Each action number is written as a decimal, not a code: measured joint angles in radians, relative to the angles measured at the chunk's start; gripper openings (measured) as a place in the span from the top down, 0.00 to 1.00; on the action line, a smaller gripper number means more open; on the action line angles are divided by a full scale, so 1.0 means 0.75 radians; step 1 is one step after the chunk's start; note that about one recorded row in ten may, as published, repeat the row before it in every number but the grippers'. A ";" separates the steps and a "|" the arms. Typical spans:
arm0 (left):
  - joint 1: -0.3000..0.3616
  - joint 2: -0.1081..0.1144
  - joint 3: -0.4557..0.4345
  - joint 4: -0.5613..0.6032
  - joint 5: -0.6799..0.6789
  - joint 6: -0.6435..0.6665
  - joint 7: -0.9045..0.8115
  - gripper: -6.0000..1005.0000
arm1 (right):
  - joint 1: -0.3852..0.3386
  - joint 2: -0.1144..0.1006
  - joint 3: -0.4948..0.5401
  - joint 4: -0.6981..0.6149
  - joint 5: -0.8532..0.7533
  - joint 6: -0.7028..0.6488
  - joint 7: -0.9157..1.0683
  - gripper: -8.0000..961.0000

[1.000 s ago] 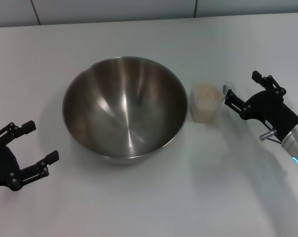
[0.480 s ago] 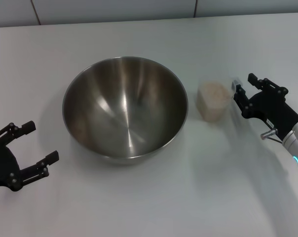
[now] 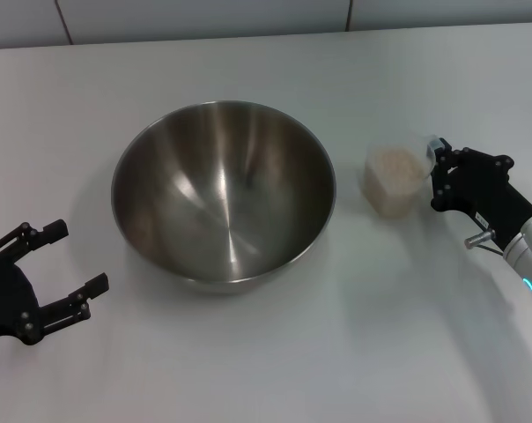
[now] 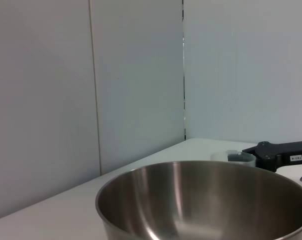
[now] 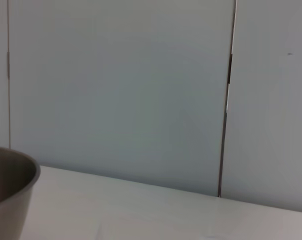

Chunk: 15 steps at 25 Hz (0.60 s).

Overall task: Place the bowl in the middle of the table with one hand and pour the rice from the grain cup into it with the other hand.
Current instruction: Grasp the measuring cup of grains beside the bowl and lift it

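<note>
The large steel bowl point(image 3: 224, 189) stands empty at the middle of the white table point(image 3: 275, 352). The clear grain cup point(image 3: 394, 181), full of pale rice point(image 3: 395, 164), is just right of the bowl. My right gripper point(image 3: 436, 174) is closed on the cup's right side by its small tab. My left gripper point(image 3: 77, 257) is open and empty, left of the bowl near the table's front edge. The left wrist view shows the bowl point(image 4: 206, 200), the cup rim point(image 4: 234, 157) and the right gripper point(image 4: 281, 151) behind it. The right wrist view shows only the bowl's edge point(image 5: 11, 192).
A grey panelled wall point(image 3: 204, 18) runs along the table's far edge. White tabletop lies in front of the bowl and behind it.
My right gripper has closed from open onto the grain cup. The cup has shifted right, away from the bowl. The left gripper has not moved.
</note>
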 joint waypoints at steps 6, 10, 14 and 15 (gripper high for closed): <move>0.000 0.001 0.000 0.000 0.001 0.004 -0.001 0.14 | -0.014 0.001 0.060 0.033 0.000 -0.072 -0.093 0.98; 0.000 0.002 0.000 0.000 0.001 0.004 -0.001 0.14 | -0.030 0.001 0.112 0.050 0.000 -0.136 -0.137 0.99; 0.000 0.004 0.000 0.000 0.001 0.005 -0.001 0.14 | -0.046 0.002 0.120 0.056 -0.006 -0.298 -0.146 0.99; 0.000 0.004 0.000 0.000 0.001 0.005 -0.001 0.14 | -0.047 0.002 0.120 0.059 -0.008 -0.344 -0.148 0.99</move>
